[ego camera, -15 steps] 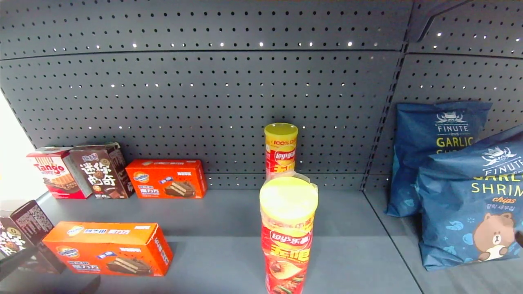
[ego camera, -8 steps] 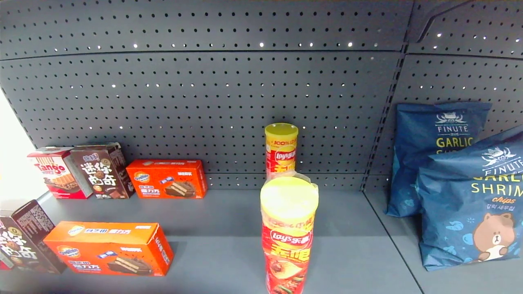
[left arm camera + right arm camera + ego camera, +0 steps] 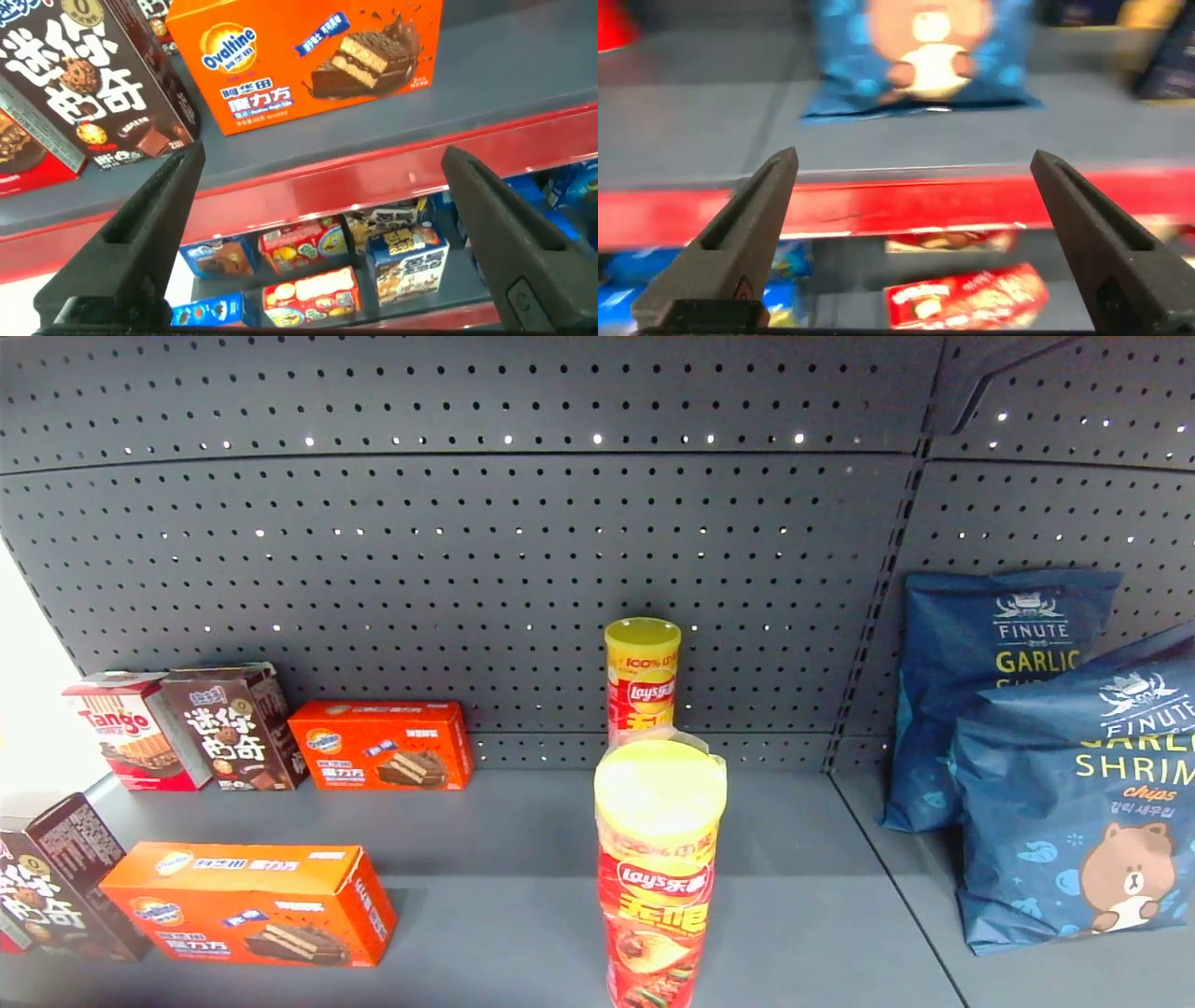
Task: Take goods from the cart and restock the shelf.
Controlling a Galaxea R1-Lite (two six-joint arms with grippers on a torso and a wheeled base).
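Note:
On the grey shelf (image 3: 504, 896) two yellow-lidded chip cans stand in a row, one in front (image 3: 659, 859) and one behind (image 3: 641, 677). An orange cake box (image 3: 247, 901) lies front left. My left gripper (image 3: 322, 159) is open and holds nothing, just off the shelf's red front edge (image 3: 374, 159), facing the orange cake box (image 3: 318, 61) and a dark cookie box (image 3: 84, 84). My right gripper (image 3: 915, 159) is open with nothing in it, before the red edge (image 3: 906, 201), facing a blue chips bag (image 3: 920, 56).
A second orange box (image 3: 381, 744), a dark cookie box (image 3: 231, 723) and a red wafer box (image 3: 131, 728) line the back left. Two blue bags (image 3: 1074, 803) fill the right bay. The lower shelf holds several small packs (image 3: 318, 271) and a red packet (image 3: 966, 294).
One second ago dark gripper parts showed at the head view's bottom left and right edge; both have since pulled out of that view. The goods on the shelf have not moved.

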